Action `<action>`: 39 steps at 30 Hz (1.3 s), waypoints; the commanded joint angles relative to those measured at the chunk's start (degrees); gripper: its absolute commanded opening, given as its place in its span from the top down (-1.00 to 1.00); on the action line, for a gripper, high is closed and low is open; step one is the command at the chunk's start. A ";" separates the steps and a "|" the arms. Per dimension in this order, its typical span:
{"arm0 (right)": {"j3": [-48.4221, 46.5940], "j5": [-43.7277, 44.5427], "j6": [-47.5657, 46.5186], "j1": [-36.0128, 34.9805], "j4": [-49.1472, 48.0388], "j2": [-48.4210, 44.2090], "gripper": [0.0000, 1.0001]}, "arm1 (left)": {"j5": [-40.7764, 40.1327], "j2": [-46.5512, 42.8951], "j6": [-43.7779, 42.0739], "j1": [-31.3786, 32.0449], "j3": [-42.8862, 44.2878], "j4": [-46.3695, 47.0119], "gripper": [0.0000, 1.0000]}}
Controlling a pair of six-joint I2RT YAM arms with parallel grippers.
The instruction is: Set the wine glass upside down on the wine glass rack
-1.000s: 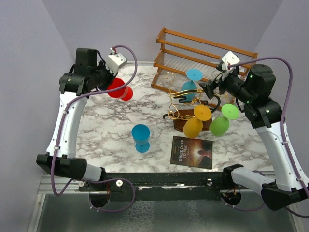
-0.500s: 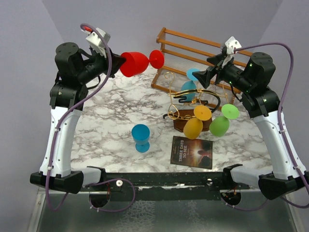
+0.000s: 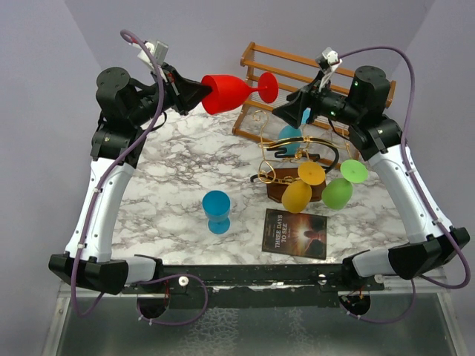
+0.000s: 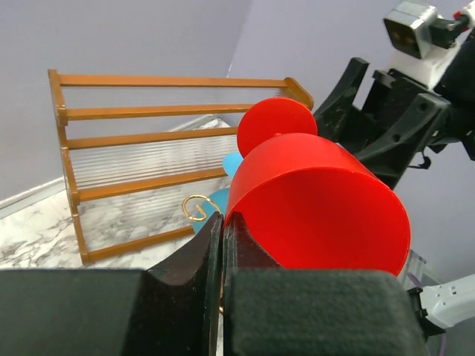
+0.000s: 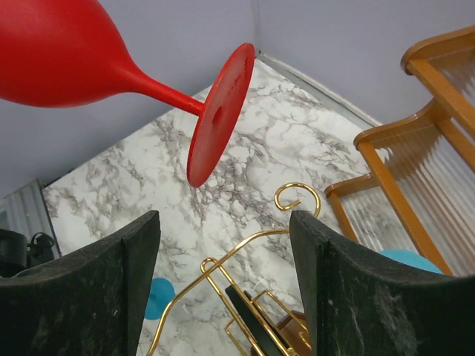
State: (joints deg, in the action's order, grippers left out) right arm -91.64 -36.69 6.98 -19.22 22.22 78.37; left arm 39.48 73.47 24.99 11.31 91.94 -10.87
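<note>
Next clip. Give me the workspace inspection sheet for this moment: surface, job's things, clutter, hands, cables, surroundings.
Surface: white-grey marble-pattern tabletop.
Job's things: red wine glass held sideways in the air, foot toward the right arm; wine glass rack of gold wire carries a yellow glass, green glass and teal glass.
Clutter: blue glass standing on the table; book lying near the rack; wooden slatted shelf at the back.
Hands: left hand shut on the red glass's rim; right hand open, empty, near the glass's foot.
Cables: purple cables loop above both arms.
Surroundings: plain lavender walls; nothing else seen.
</note>
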 commanded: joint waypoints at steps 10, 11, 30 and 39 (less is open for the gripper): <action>-4.15 2.59 4.30 -2.74 -5.15 3.22 0.11 | 2.13 0.59 1.79 1.55 -1.64 4.22 1.00; -4.64 3.14 4.35 -2.80 -4.82 3.57 0.18 | 2.03 0.59 1.73 1.65 -1.72 4.26 1.00; -5.87 14.95 1.61 -3.01 -1.86 4.60 0.98 | 0.99 -1.23 -3.34 2.05 -3.03 1.32 0.48; -4.21 18.03 -11.16 -3.01 -2.28 2.83 0.98 | -8.26 -4.04 -17.63 1.96 -0.61 -10.79 -0.11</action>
State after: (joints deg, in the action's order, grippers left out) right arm -96.14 -21.02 3.92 -22.09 20.12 83.15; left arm 37.28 72.03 15.62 13.30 89.10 -15.84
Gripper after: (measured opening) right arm 0.023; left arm 0.508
